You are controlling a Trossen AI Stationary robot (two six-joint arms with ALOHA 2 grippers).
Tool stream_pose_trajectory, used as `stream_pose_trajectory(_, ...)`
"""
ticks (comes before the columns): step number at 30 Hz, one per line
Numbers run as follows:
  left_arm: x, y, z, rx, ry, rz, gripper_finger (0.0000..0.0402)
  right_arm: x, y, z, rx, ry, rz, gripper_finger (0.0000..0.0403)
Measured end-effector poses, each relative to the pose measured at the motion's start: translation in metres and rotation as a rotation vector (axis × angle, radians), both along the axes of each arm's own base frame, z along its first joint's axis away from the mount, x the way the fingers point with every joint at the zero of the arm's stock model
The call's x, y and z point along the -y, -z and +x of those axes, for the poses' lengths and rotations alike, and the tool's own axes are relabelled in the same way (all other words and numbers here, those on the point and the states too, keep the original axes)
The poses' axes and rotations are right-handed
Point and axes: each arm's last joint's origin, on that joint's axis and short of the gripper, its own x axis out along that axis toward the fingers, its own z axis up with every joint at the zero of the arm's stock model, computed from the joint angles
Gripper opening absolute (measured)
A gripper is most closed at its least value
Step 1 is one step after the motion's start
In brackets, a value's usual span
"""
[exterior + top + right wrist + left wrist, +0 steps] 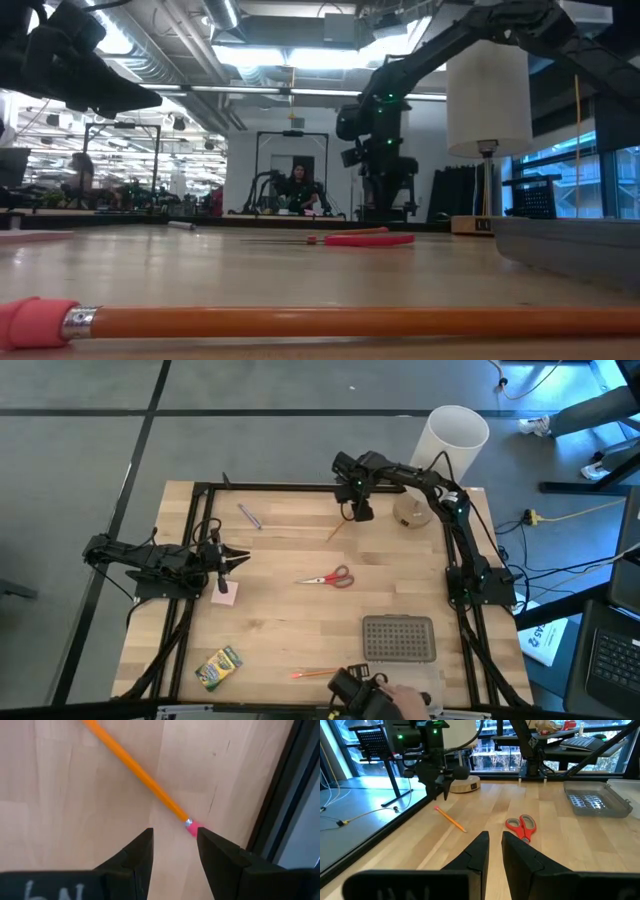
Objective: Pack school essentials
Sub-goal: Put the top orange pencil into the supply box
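My right gripper (pixel 360 512) hangs open at the far side of the table, pointing down. It is above the pink eraser end (pixel 193 828) of an orange pencil (pixel 135 767), which lies flat on the wood, and touches nothing. My left gripper (pixel 240 560) waits slightly open at the left, holding nothing, beside the pink pad (pixel 225 593). Red-handled scissors (pixel 328 577) lie mid-table and a purple pen (pixel 249 516) lies at the far left. A crayon box (pixel 219 667) and a second orange pencil (pixel 318 673) lie near the front edge.
A grey dotted flat box with an open clear lid (pixel 398 638) sits at the front right. A tall white lamp (pixel 455 432) stands on its wooden base (pixel 412 510) just right of my right gripper. A person's hand (pixel 402 700) shows at the front edge. Black frame rails (pixel 280 487) border the table.
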Motion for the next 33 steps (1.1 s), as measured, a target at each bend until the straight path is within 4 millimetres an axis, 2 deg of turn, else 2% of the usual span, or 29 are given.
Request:
stream_pose_trajectory(9,0.0,0.0,0.0,0.0,0.0,0.0,0.0047,-0.001,0.006,0.006,0.021,0.011,-0.005,0.0154)
stream_pose_trajectory(14,0.0,0.0,0.0,0.0,0.0,0.0,0.0047,-0.008,0.019,0.008,0.014,-0.009,-0.003,0.0154)
stream_pose_trajectory(18,0.0,0.0,0.0,0.0,0.0,0.0,0.0047,-0.013,0.029,0.009,-0.052,-0.014,-0.107,0.0154)
stream_pose_trajectory(33,0.0,0.0,0.0,0.0,0.0,0.0,0.0047,-0.014,0.03,0.011,-0.022,-0.04,-0.078,0.0154)
